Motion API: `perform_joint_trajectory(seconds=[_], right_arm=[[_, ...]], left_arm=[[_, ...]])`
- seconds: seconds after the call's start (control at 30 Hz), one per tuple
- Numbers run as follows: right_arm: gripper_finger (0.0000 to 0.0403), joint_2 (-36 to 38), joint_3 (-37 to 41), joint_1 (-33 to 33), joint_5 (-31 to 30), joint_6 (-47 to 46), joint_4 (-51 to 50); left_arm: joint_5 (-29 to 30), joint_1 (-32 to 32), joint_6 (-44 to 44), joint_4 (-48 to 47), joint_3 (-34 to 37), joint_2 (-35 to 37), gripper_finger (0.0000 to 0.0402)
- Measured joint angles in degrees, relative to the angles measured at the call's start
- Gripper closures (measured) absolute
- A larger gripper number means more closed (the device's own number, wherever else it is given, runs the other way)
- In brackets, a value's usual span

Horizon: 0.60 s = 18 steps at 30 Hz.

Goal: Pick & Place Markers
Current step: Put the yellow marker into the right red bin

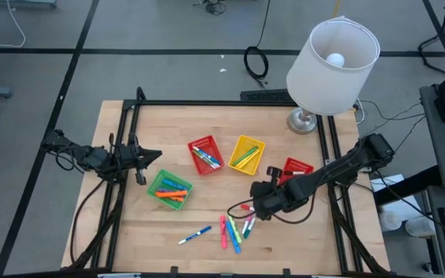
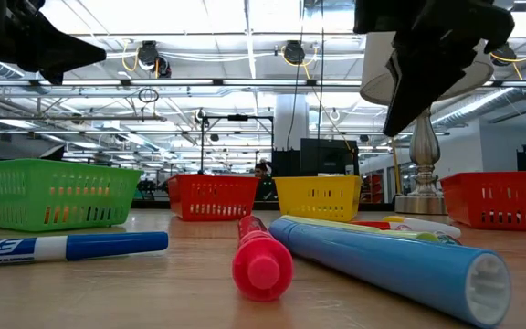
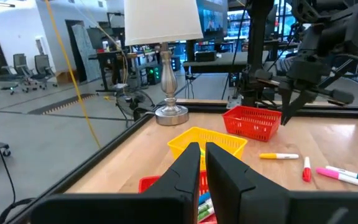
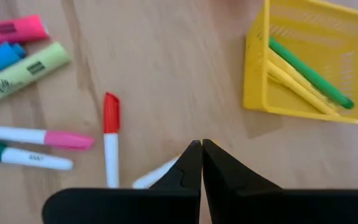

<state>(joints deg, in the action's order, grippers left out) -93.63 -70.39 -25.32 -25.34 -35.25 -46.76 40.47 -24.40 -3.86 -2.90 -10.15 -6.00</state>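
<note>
Several loose markers [image 4: 110, 138] lie just beside the right arm's closed, empty jaws.

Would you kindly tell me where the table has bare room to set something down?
Free: the near left corner, below the green basket and left of the lone blue marker. Crowded: the loose markers by the right end effector, and the basket row.

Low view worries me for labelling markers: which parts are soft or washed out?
Low view: the nearest blue marker and pink marker are blurred; the ceiling lights blow out white; the right claw is a dark silhouette. Baskets behind read sharper.
</note>
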Motion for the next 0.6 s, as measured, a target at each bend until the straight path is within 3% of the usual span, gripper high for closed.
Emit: perform_joint_trajectory(seconds=[0.23,0.37,0.6], right_arm=[[0.0383,-1.3,0.5,0.0,0.8,-4.9,-0.5],[0.0334,-1.1,3.0,0.2,4.6,-11.0,0.2],[0.0238,-1.2,9.0,1.9,4.7,-17.3,4.0]], left_arm=[[-0.1,0.0,1.5,0.0,0.0,0.0,0.0366],[-2.3,0.0,3.0,0.1,0.0,0.0,0.0366],[-3.4,0.0,2.7,0.1,0.0,0.0,0.0366]])
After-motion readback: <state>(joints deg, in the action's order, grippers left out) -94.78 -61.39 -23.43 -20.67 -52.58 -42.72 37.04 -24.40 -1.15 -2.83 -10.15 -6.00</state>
